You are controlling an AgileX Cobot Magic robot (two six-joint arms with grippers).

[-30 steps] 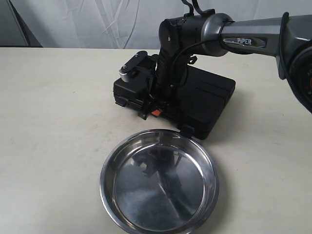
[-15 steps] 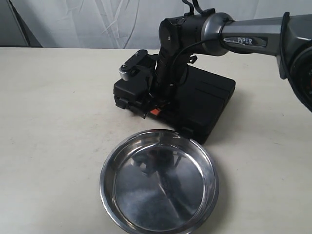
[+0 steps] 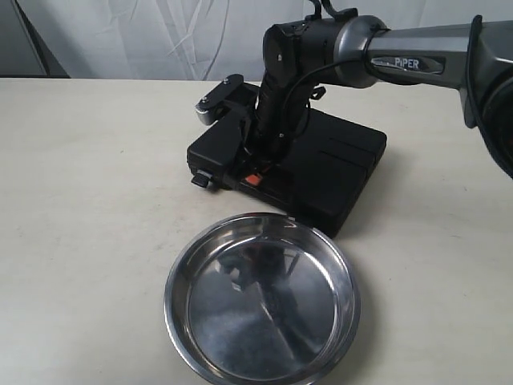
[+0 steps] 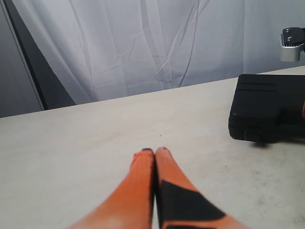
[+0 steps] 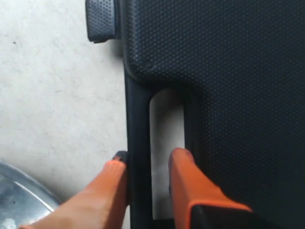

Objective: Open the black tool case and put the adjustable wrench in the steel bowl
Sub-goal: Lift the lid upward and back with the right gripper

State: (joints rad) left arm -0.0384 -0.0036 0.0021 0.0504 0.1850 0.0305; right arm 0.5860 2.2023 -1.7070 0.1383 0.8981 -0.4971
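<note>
Right claw (image 5: 148, 157) straddles the handle of the closed black tool case (image 3: 337, 168).
We see it narrowly parted, arm angled down; steel bowl (image 3: 262, 301) just beside the case's edge, open surface (image 3: 88, 200) leftward; left claw (image 4: 155, 151) pinched together.

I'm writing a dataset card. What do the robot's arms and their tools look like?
The visible right arm is a silver-grey tube lettered PIPER, with a black wrist housing and a looping black cable. The right tool and left tool have tapered orange fingers with black patches.
</note>
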